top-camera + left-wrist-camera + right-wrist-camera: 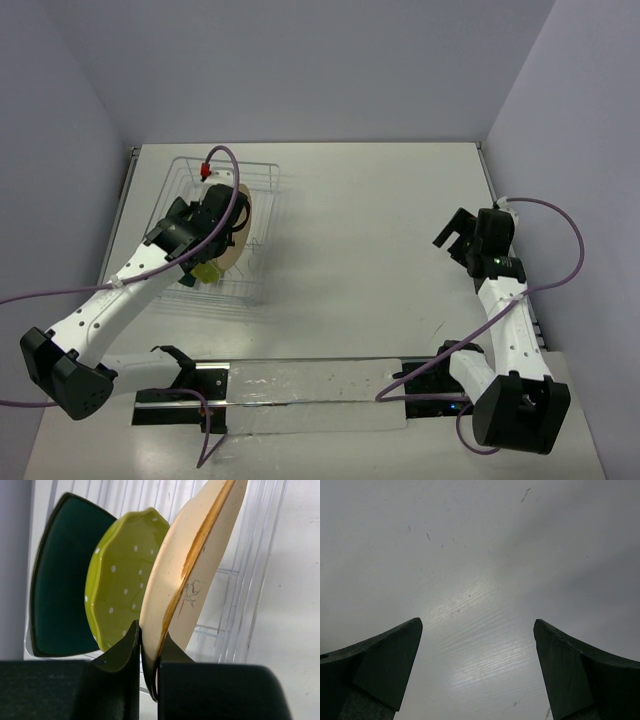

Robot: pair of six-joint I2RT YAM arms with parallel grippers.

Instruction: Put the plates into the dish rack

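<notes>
In the left wrist view three plates stand on edge side by side in the dish rack (239, 611): the dark teal rounded-square plate (60, 580) at left, the yellow-green dotted plate (125, 575) in the middle, the cream plate (182, 575) at right, tilted. My left gripper (149, 647) is shut on the cream plate's rim. From above, the left gripper (216, 226) is over the rack (262, 178), with the cream plate (241, 236) and a bit of the yellow-green plate (207, 272) showing; the teal plate is partly hidden by the arm. My right gripper (455, 236) is open and empty over bare table (477, 630).
The rack sits at the table's far left, close to the left wall. A metal rail (300, 385) runs along the near edge between the arm bases. Purple cables loop from both arms.
</notes>
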